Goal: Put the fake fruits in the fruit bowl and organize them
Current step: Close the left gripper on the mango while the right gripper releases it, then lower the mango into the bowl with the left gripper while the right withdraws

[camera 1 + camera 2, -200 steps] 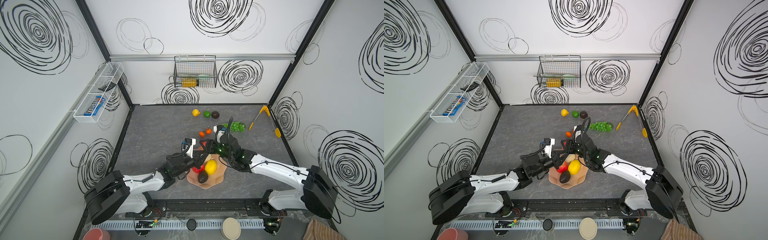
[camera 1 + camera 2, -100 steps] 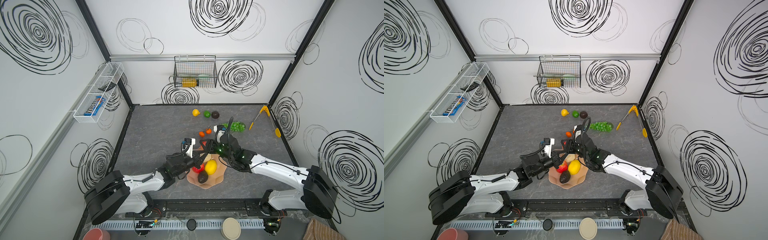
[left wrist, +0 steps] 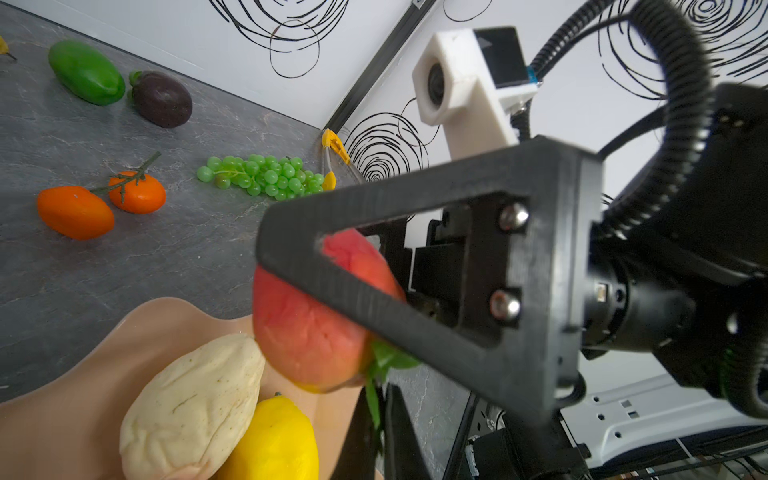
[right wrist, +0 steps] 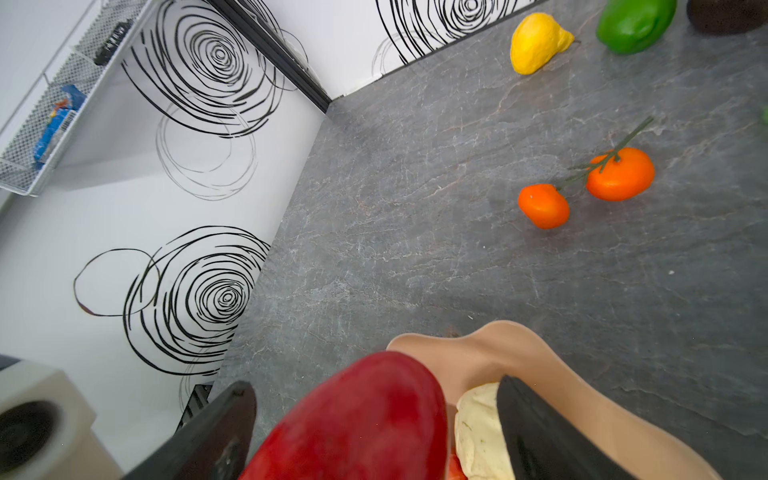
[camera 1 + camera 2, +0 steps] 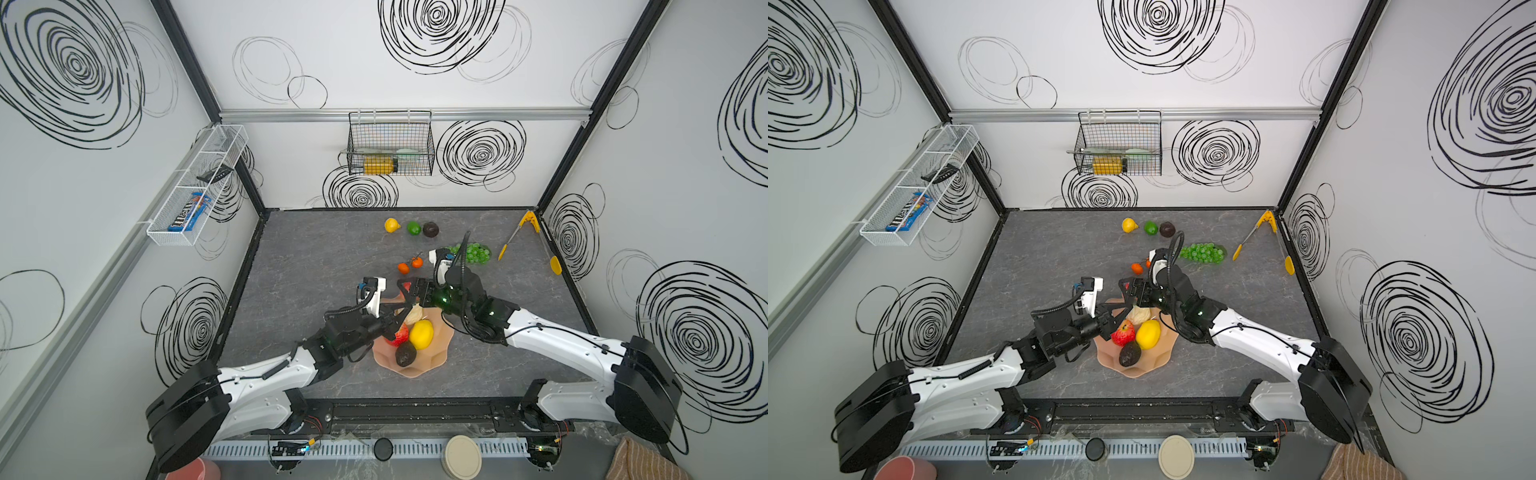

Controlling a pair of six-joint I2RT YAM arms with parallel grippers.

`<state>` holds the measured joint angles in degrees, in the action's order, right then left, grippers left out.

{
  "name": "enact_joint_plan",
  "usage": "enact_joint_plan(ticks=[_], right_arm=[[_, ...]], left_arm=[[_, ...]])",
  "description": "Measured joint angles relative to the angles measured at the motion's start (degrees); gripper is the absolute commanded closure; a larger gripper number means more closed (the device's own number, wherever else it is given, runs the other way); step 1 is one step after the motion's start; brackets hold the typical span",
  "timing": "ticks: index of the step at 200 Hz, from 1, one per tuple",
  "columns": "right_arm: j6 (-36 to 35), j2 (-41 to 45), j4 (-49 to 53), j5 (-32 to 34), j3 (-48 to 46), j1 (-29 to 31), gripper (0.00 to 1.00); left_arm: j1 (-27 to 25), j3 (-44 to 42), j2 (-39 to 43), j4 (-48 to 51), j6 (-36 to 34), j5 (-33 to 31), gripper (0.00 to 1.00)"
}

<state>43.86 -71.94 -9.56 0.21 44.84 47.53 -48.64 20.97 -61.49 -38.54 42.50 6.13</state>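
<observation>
Glossy red peach (image 4: 361,419) between spread right claw (image 4: 374,432) fingers over scalloped peach-pink bowl (image 5: 436,357); left claw (image 5: 405,311) closed on the peach's leaf.

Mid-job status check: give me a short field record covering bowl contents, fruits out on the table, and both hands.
bowl: fruit bowl, front middle of the table
in bowl: red apple, lemon, avocado, pale pear
at far rim: second red fruit, between the right hand's fingers
on table: small lemon, lime, dark avocado, grapes, two oranges
left hand: shut, tip near the pear
right hand: open, gaps either side of the fruit
other: tongs
</observation>
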Motion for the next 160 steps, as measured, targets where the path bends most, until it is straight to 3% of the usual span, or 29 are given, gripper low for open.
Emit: enact_joint_plan(ticks=[46, 96, 131, 160], right_arm=[[-4.5, 9.4, 0.0, -0.6, -4.0, -1.5, 0.00], [-11.6, 18.8, 1.7, 3.3, -12.1, -5.0, 0.00], [-12.1, 22.3, 2.9, 2.8, -16.4, -10.7, 0.00], [-12.0, 23.6, 3.1, 2.1, -18.6, -11.5, 0.00]], left_arm=[[-0.5, 0.1, 7.0, 13.9, 0.1, 0.1, 1.00], [-0.7, 6.4, 13.3, 42.1, -2.1, -1.0, 1.00], [-0.8, 12.8, 14.1, 56.7, -2.6, -0.7, 1.00], [-2.0, 13.4, 15.0, 64.5, -1.4, 1.1, 1.00]])
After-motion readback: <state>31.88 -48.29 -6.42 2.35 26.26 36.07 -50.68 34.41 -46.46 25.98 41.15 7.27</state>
